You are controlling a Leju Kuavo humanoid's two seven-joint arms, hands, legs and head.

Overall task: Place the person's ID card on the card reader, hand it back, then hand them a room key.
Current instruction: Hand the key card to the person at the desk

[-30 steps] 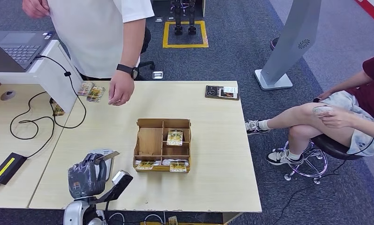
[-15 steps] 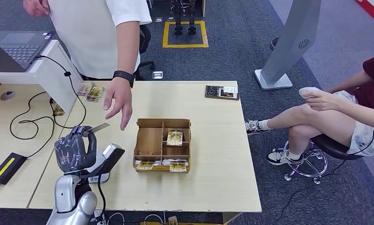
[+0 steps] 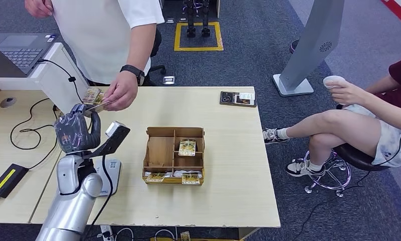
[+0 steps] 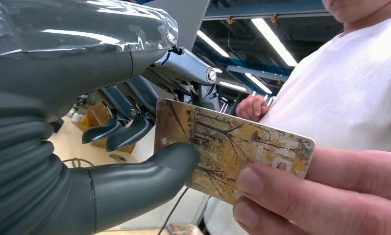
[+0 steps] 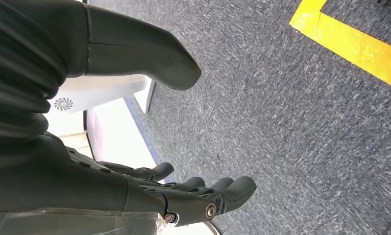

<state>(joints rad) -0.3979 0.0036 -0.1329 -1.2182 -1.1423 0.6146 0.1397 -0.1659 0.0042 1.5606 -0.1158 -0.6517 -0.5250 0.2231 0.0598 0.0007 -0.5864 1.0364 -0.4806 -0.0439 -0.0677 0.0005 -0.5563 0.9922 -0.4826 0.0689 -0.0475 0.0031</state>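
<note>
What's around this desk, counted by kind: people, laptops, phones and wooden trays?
People: 2, standing person and seated person
Laptop: 1
Phone: 1
Wooden tray: 1
Total: 5

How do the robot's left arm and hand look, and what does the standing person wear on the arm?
The left arm is silver metal, with a black cable running along it. The left hand is dark grey, wrapped in clear plastic film, with a ribbed grey cover and a thick thumb. The person has a short white sleeve and a black wristwatch.
</note>
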